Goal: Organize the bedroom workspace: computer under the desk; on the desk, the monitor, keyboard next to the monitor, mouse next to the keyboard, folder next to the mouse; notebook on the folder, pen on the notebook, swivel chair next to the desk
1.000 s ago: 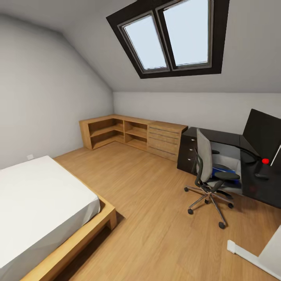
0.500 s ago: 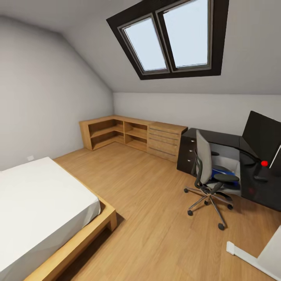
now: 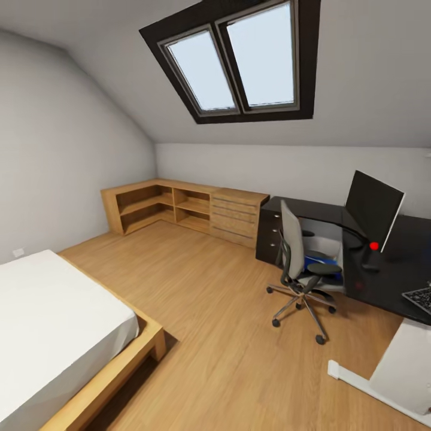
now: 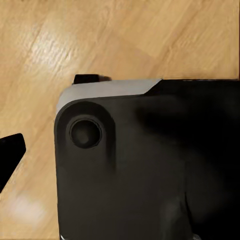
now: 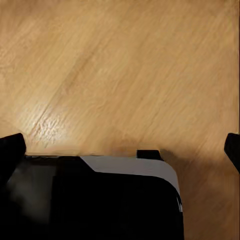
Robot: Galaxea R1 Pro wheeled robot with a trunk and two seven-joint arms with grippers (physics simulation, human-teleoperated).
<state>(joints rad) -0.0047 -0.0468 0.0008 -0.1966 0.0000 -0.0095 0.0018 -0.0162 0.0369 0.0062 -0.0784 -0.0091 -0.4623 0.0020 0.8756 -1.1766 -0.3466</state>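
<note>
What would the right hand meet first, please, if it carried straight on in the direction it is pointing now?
Most likely the light wood floor, which lies straight ahead beyond the robot's dark base in the right wrist view. Nothing else seems to lie in that line, though depth is hard to judge.

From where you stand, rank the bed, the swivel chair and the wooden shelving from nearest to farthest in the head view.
1. The bed: nearest, lower left.
2. The swivel chair: mid-room, right, at the desk.
3. The wooden shelving: farthest, along the back wall.
</note>
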